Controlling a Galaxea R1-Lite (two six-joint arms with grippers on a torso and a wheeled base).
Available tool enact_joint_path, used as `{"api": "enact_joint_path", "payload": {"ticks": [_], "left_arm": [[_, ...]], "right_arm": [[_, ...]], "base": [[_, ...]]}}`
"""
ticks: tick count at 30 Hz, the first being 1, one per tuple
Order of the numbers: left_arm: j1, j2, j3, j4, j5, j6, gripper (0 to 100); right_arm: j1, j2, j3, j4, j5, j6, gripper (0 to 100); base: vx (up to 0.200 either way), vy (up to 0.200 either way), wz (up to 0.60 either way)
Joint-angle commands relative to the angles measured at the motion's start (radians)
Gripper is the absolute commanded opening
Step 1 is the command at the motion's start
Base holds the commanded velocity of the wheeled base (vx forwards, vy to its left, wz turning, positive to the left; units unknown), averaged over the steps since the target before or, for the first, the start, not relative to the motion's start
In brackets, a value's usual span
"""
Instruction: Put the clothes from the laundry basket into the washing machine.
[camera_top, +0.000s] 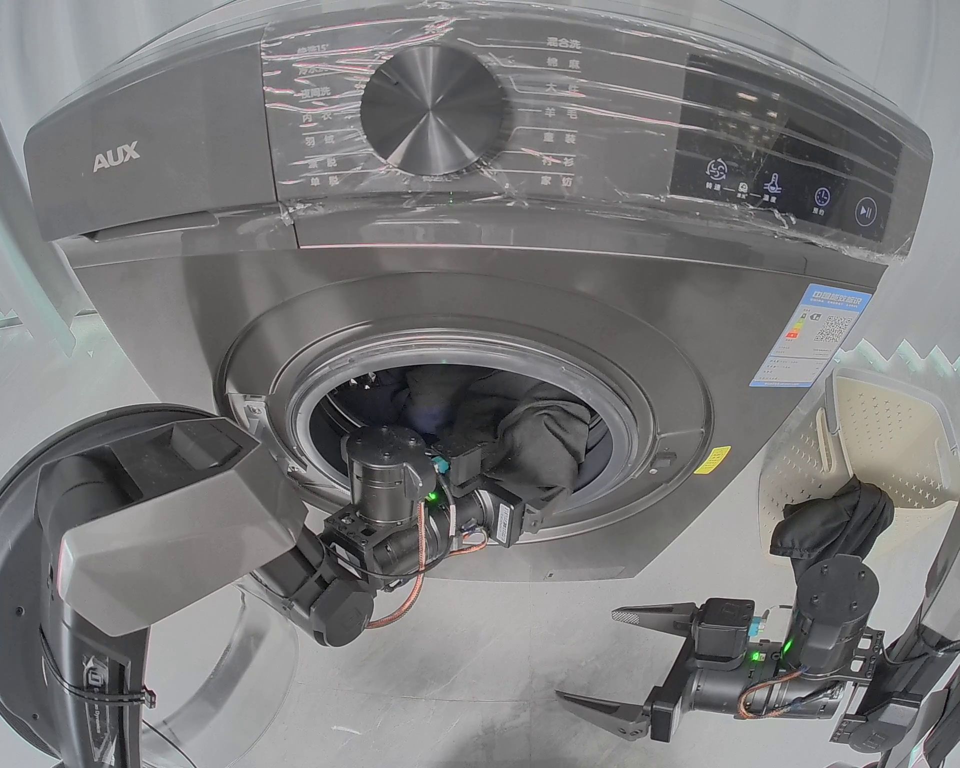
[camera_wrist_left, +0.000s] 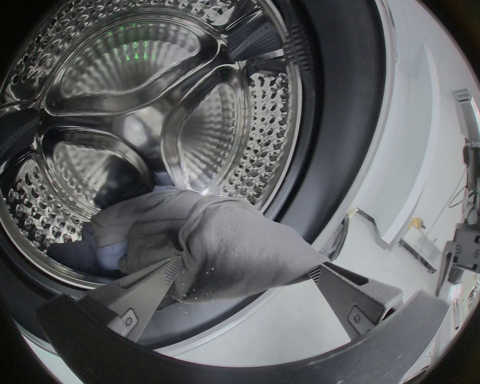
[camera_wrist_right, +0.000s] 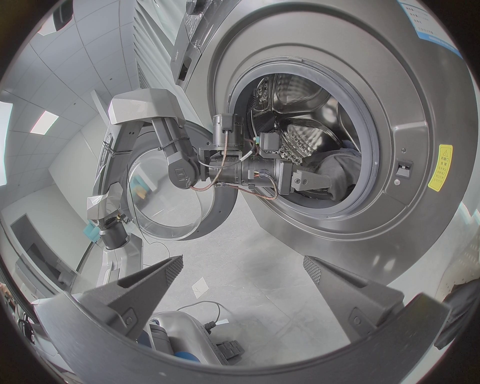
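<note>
Head view: grey garment (camera_top: 545, 440) at the washing machine (camera_top: 700, 330) mouth; right tool (camera_top: 625, 662), spread and empty, points away from a dark garment (camera_top: 835, 525) on the laundry basket (camera_top: 900, 420). Left wrist view: left tool (camera_wrist_left: 242, 272) spread around the grey garment. Right wrist view: right tool's fingers (camera_wrist_right: 145, 290) apart

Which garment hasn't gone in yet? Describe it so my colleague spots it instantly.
Start at the washing machine and look right of its round door opening to the cream perforated laundry basket. Over its rim hangs a crumpled black garment, just above the right arm's wrist. Unlike the grey garment at the drum mouth, it hangs outside the machine against pale plastic.
</note>
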Motion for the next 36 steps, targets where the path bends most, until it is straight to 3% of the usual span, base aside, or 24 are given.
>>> {"api": "enact_joint_path", "payload": {"ticks": [1,7,13,22,27,28,36], "left_arm": [[-0.013,-0.037,0.04,-0.021,-0.041,-0.007,100],[-0.004,-0.043,0.046,-0.035,-0.051,-0.009,100],[0.011,0.039,-0.049,-0.035,0.0,-0.007,100],[0.024,0.174,-0.189,-0.014,0.006,-0.007,100],[0.039,0.229,-0.253,-0.015,0.04,-0.001,100],[0.042,0.235,-0.261,-0.015,0.043,0.005,0],[0.07,0.253,-0.338,0.006,0.06,0.005,0]], "right_arm": [[-0.002,-0.006,0.0,0.001,0.0,0.0,100],[-0.012,-0.001,-0.002,-0.001,0.0,-0.002,100],[-0.015,-0.001,-0.005,-0.001,-0.001,0.0,100],[-0.029,-0.001,-0.02,-0.003,-0.001,0.0,100],[-0.03,-0.004,-0.031,-0.006,-0.001,0.0,100],[-0.03,-0.004,-0.034,-0.006,0.0,0.0,100],[-0.03,-0.006,-0.053,-0.007,0.0,0.0,100]], "base": [[0.0,0.0,0.0],[0.0,0.0,0.0],[0.0,0.0,0.0],[0.0,0.0,0.0],[0.0,0.0,0.0],[0.0,0.0,0.0],[0.0,0.0,0.0]]}}
